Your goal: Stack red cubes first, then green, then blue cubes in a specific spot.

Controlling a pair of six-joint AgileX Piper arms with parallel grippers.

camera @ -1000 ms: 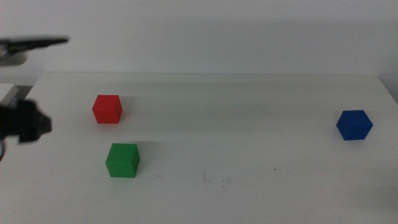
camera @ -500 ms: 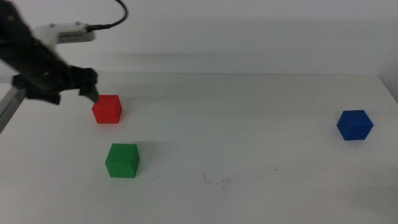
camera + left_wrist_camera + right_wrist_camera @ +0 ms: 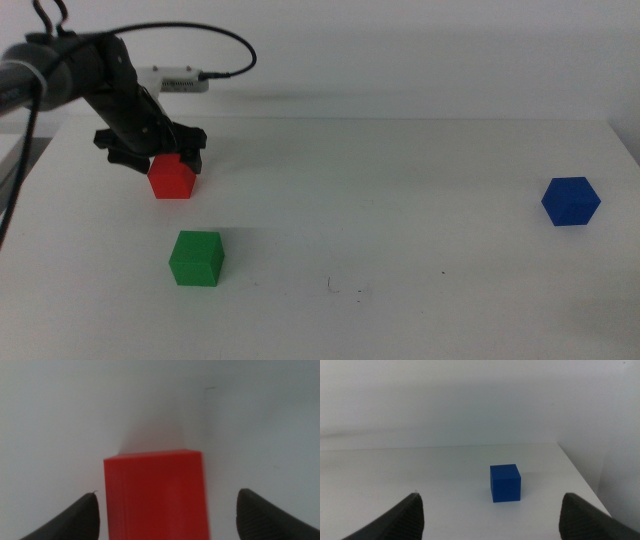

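Near edge of the table (image 3: 420, 330) first: just bare white top with a few tiny dark specks (image 3: 345, 290), probably the stacking spot, nothing on it yet. A little further back, off to the left, sits the green cube (image 3: 196, 258), untouched. Beyond that, the red cube (image 3: 172, 176), flat on the table, with the left gripper (image 3: 150, 152) hanging right over it. In the left wrist view, spread wide and straddling the red cube (image 3: 155, 494), one jaw close to one face, a clear gap on the other side, no squeeze yet. Way over on the right, the blue cube (image 3: 570, 200), well apart from the others. Right gripper (image 3: 490, 515) off the middle view, just waiting, jaws apart and aimed at the blue cube (image 3: 505, 482).

So: step one, grabbing red, looks like the bit in hand. Nothing stacked so far. Next up, probably: centre a touch so both jaws land evenly, drop slightly, close, then lift and carry over toward the specks. Off-centre close could nudge or twist the cube, so worth squaring up first.
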